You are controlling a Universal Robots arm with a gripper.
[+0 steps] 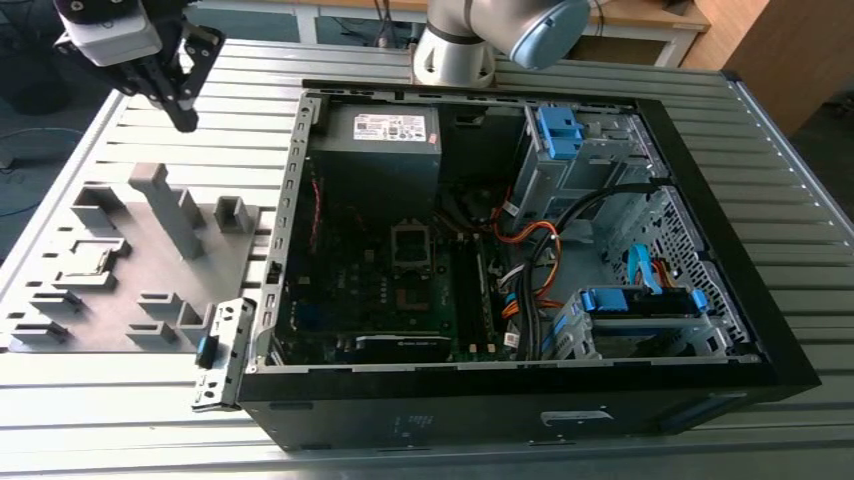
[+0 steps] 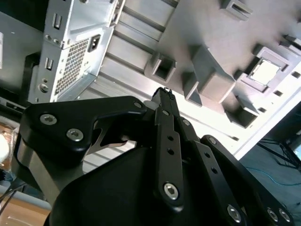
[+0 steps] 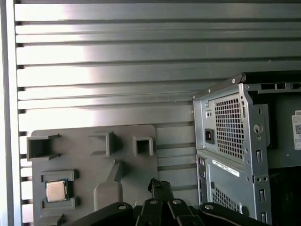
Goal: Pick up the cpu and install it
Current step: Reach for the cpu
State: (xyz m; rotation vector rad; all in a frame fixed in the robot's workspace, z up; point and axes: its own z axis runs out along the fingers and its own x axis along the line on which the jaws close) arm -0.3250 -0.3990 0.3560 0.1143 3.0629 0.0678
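Silver-grey cpu [image 3: 56, 190] sits in grey holder [image 3: 117, 155] pocket near table [image 1: 120, 440] edge; gripper [image 1: 183, 118] clenched, empty, well apart. Likely best: open up, centre squarely over it, descend level.

silver-grey cpu [image 3: 56, 190], grey tray [image 3: 126, 162], black gripper [image 1: 183, 118]

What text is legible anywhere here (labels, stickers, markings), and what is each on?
No text can be read.
White label on the grey power supply: print too small.
White strip sticker on the case rear: blurred.
Edge label inside the case: too small.
cpu lid, sitting in the grey holder tray: no legible marking.
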